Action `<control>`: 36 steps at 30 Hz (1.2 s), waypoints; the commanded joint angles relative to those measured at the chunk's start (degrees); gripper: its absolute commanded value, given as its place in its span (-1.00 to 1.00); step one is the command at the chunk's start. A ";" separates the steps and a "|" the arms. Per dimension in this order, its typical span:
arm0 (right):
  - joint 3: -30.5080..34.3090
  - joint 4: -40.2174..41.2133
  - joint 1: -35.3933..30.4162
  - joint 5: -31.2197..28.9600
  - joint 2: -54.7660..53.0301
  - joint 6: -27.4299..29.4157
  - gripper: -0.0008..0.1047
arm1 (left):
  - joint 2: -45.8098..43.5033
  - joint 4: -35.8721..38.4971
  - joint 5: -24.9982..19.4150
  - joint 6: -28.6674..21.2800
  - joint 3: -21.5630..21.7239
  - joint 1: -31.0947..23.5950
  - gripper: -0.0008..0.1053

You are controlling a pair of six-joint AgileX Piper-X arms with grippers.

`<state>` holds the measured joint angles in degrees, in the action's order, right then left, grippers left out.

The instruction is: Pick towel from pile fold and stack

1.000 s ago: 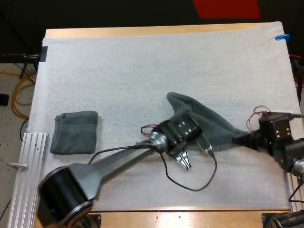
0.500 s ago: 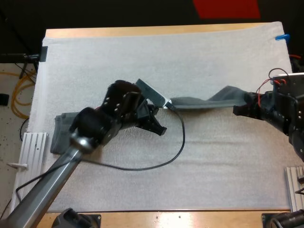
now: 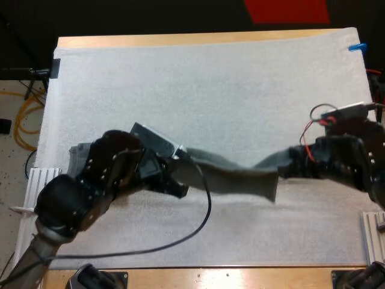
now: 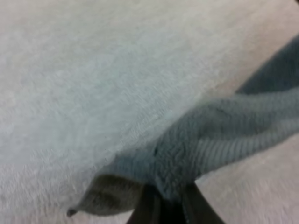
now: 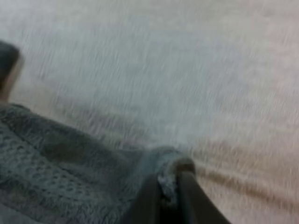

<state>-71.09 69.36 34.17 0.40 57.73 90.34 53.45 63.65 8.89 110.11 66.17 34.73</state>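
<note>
Two ends of the towel (image 3: 234, 177) hung stretched over the white mat (image 3: 210, 90) in the high view, my left gripper (image 3: 178, 180) and right gripper (image 3: 287, 170) holding them; both wrist views showed fingers (image 4: 148, 211) pinched on a corner, so I judged spreading underway, laying it flat on the mat next.

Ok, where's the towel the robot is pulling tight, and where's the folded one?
stretched towel (image 3: 234, 176), high view, the middle of its sagging span.
folded towel (image 3: 77, 161), high view, its uncovered left part.
</note>
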 commanded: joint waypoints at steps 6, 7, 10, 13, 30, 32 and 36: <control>-4.08 10.95 7.26 -3.60 -1.67 -5.74 -0.98 | -2.29 3.59 0.21 5.79 0.19 6.38 -0.98; -4.07 12.27 8.24 -3.60 -1.61 -6.87 -0.98 | -2.26 4.29 -0.46 6.78 0.13 7.33 -0.98; -3.36 12.72 8.82 -4.56 -0.78 -8.22 -0.98 | -1.89 5.47 -4.09 7.07 -0.70 7.87 -0.98; -1.55 9.68 8.54 -7.89 0.92 -7.90 -0.98 | -0.98 4.27 -6.47 6.77 -1.98 6.25 -0.98; 2.60 -22.93 -5.60 -8.59 25.67 1.26 -0.98 | 19.79 -21.89 2.23 -4.84 -5.36 -13.37 -0.98; 2.60 -25.69 -7.17 -8.76 28.36 1.06 -0.98 | 23.04 -25.28 4.20 -5.19 -5.36 -14.80 -0.98; 2.60 -29.88 -9.57 -9.32 31.53 0.92 -0.98 | 27.77 -31.23 5.13 -5.18 -5.36 -16.36 -0.98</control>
<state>-68.31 40.33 24.83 -8.54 89.67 90.87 81.80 34.14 13.65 104.99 60.71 18.28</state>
